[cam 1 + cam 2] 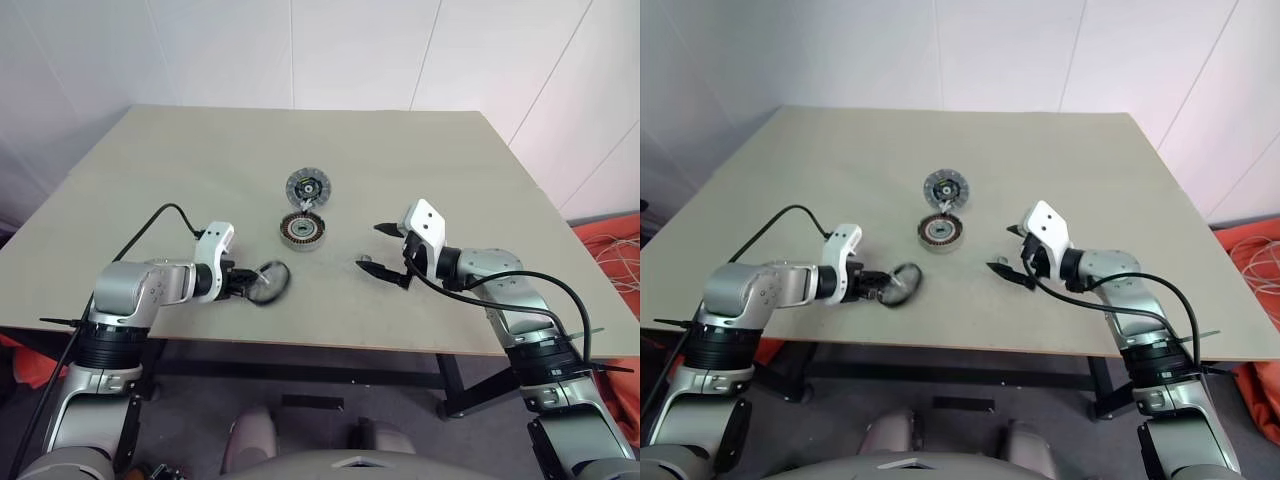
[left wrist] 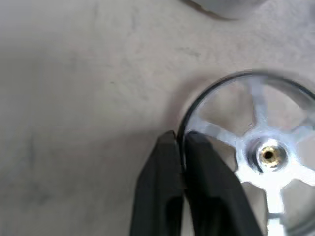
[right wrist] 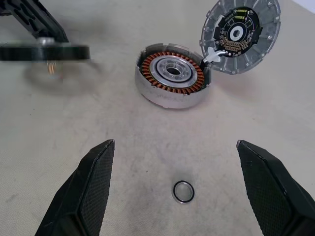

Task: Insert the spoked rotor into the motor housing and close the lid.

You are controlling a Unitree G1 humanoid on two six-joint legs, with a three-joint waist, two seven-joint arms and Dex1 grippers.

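A pale tabletop seen from above the robot's two arms. The left gripper has its two black fingers pinched together on the thin dark rim of the spoked rotor, which extends out past the fingertips toward the middle of the table. In the left wrist view the rotor's silver spokes and small brass-coloured hub are plain, but its far half is cut off at the picture's edge. In the right wrist view the same rotor appears edge-on as a dark flat bar with a short pin pointing down and a soft shadow on the table beneath it; whether it is clear of the surface or still touching it is hard to tell.

The right gripper stands wide apart and holds nothing. Directly between and just ahead of its fingertips a small metal ring lies flat on the table. Further ahead of this gripper sits the motor housing, a short metal cylinder with copper-brown windings around a silver hub. The lid, a grey disc with a dark ribbed ring and a small circuit face, leans tilted just behind the housing, joined to it by a white connector; its top edge is cropped out of the right wrist view.
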